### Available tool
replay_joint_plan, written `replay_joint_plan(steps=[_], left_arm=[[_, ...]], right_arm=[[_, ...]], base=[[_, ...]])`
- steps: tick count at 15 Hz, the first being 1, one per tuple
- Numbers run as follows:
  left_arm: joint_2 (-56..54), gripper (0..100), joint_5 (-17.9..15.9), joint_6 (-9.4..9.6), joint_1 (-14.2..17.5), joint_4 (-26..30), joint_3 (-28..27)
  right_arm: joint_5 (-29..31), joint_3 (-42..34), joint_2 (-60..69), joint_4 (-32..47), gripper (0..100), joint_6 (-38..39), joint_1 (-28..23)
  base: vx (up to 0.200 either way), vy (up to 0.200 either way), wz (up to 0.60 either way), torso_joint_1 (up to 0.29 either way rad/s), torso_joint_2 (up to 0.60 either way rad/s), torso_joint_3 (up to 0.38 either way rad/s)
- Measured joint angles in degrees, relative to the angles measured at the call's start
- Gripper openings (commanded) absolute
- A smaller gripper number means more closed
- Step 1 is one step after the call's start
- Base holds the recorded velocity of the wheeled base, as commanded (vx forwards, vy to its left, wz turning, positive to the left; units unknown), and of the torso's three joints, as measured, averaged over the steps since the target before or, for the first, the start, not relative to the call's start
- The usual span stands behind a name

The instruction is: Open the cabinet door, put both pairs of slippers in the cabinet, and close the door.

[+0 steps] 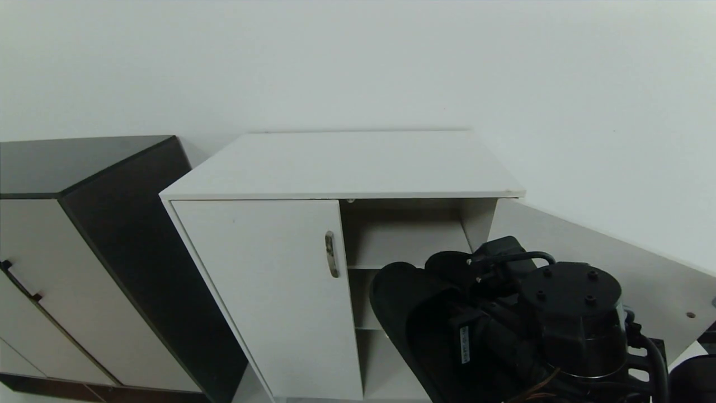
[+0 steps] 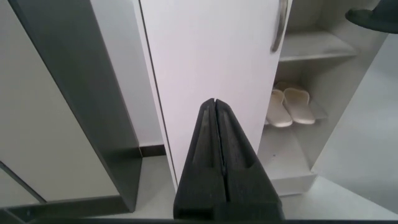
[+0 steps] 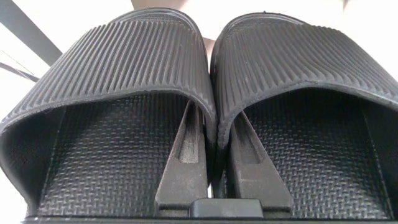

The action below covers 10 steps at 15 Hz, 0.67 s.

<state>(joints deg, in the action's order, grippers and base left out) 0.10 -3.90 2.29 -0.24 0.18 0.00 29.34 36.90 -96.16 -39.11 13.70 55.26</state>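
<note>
So the right gripper point(image 3: 216, 118) has the black slippers point(image 1: 400, 302), with 1 of its fingers point(image 3: 183, 162) inside each shoe, pinching the 2 inner walls together. The pair hangs in front of the open right half of the cabinet point(image 1: 347, 162), around middle shelf height. The right door point(image 1: 615, 263) is swung wide and the left door point(image 1: 268, 291) is shut. The pale slippers point(image 2: 289, 106) sit on a lower shelf inside. The left gripper point(image 2: 214, 106) is low by the shut door, fingers pressed together, holding nothing.

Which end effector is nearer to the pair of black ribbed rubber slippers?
Right. The right end effector is clamped on the black slippers, one finger inside each. The left end effector hangs apart, facing the closed white cabinet door.
</note>
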Motion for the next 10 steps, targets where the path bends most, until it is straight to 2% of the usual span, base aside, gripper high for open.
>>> replay_joint_plan(steps=[4, 10], left_arm=[[0.00, 0, 0.00, 0.00, -0.02, 0.00, 0.00], [0.00, 0, -0.01, 0.00, 0.00, 0.00, 0.00]], right_arm=[[0.00, 0.00, -0.12, -0.06, 0, 0.00, 0.09], [-0.09, -0.07, -0.67, -0.06, 0, 0.00, 0.02]], base=[[0.000, 0.000, 0.00, -0.154, 0.47, 0.326], [0.000, 0.000, 0.00, -0.104, 0.46, 0.346]])
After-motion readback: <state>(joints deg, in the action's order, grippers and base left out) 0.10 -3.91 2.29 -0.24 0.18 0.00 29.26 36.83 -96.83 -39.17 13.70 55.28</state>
